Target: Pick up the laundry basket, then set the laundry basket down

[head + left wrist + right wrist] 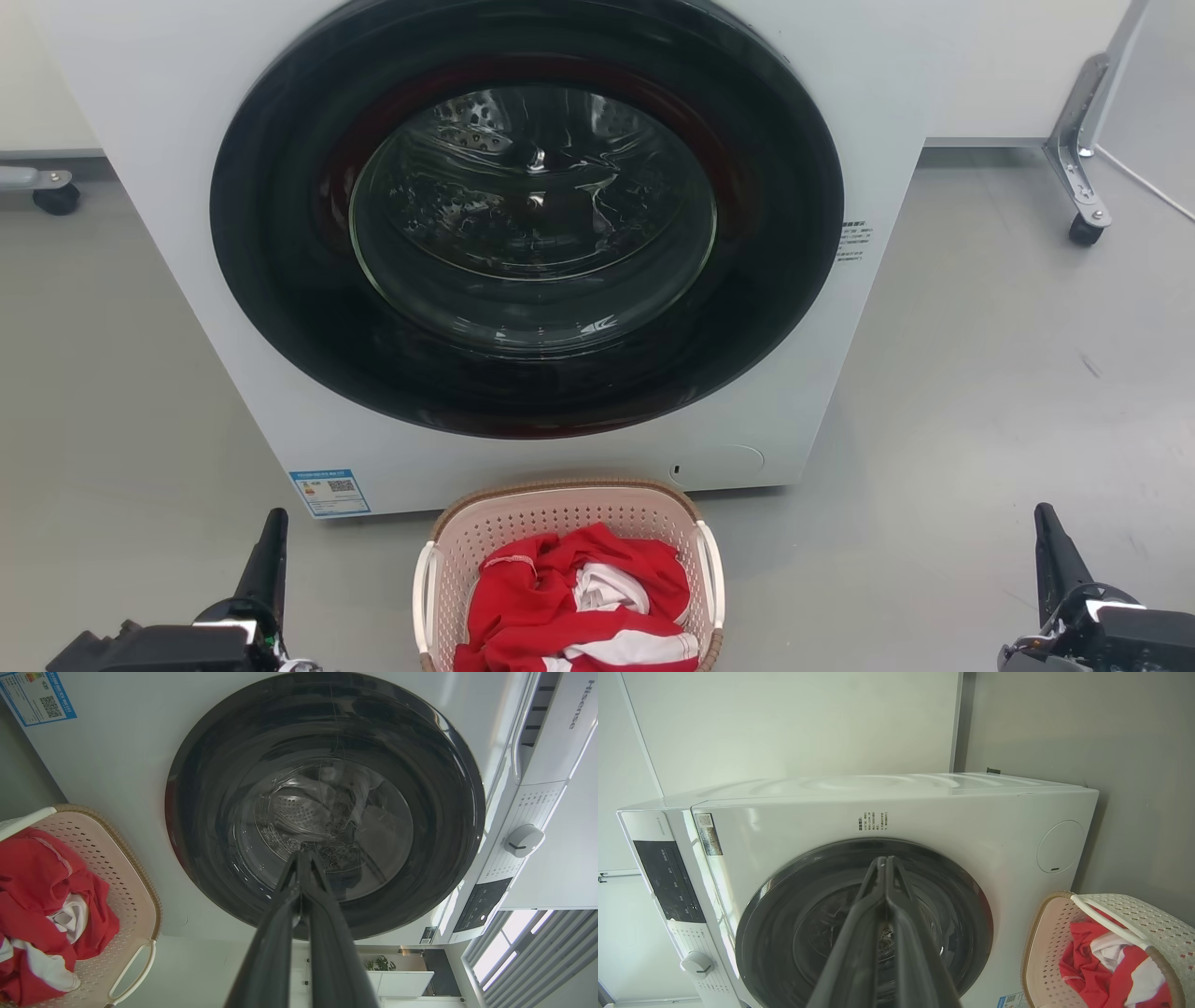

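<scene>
Head looks down, wrists low; all share washer [527,215]

Perforated plastic laundry basket [560,523], woven-look rim

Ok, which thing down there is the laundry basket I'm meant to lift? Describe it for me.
Find the white front-loading washing machine with the big dark round door. On the grey floor right in front of it sits the laundry basket: pale pink perforated plastic, brown woven-look rim, white side handles, holding a red and white garment.
</scene>
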Robot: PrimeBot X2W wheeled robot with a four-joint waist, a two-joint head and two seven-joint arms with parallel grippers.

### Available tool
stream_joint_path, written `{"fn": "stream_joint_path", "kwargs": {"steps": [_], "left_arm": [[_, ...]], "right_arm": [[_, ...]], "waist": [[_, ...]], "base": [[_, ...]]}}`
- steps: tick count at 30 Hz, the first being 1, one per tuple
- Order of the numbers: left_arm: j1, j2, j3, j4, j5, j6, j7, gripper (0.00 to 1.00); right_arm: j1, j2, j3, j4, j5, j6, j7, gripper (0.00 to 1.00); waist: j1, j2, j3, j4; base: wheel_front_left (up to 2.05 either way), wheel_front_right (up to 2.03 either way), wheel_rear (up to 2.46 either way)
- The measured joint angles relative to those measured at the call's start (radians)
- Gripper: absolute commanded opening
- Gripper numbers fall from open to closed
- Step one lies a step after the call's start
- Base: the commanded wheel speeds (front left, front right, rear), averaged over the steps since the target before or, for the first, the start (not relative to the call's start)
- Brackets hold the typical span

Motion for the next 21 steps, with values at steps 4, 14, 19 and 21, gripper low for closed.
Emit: {"fn": "stream_joint_path", "kwargs": {"steps": [4, 14, 19, 21], "left_arm": [[0.000, 0.000, 0.000, 0.000, 0.000, 0.000, 0.000, 0.00], [0.000, 0.000, 0.000, 0.000, 0.000, 0.000, 0.000, 0.00], [0.000, 0.000, 0.000, 0.000, 0.000, 0.000, 0.000, 0.00], [0.000, 0.000, 0.000, 0.000, 0.000, 0.000, 0.000, 0.00]], "right_arm": [[0.000, 0.000, 0.000, 0.000, 0.000, 0.000, 0.000, 0.00], [0.000, 0.000, 0.000, 0.000, 0.000, 0.000, 0.000, 0.00], [0.000, 0.000, 0.000, 0.000, 0.000, 0.000, 0.000, 0.00], [0.000, 0.000, 0.000, 0.000, 0.000, 0.000, 0.000, 0.00]], "waist": [[0.0000, 0.0000, 0.000, 0.000], [0.0000, -0.0001, 0.000, 0.000], [0.0000, 0.0000, 0.000, 0.000], [0.0000, 0.0000, 0.000, 0.000]], "base": [[0.00, 0.00, 0.00], [0.00, 0.00, 0.00], [0.00, 0.00, 0.00], [0.00, 0.00, 0.00]]}}
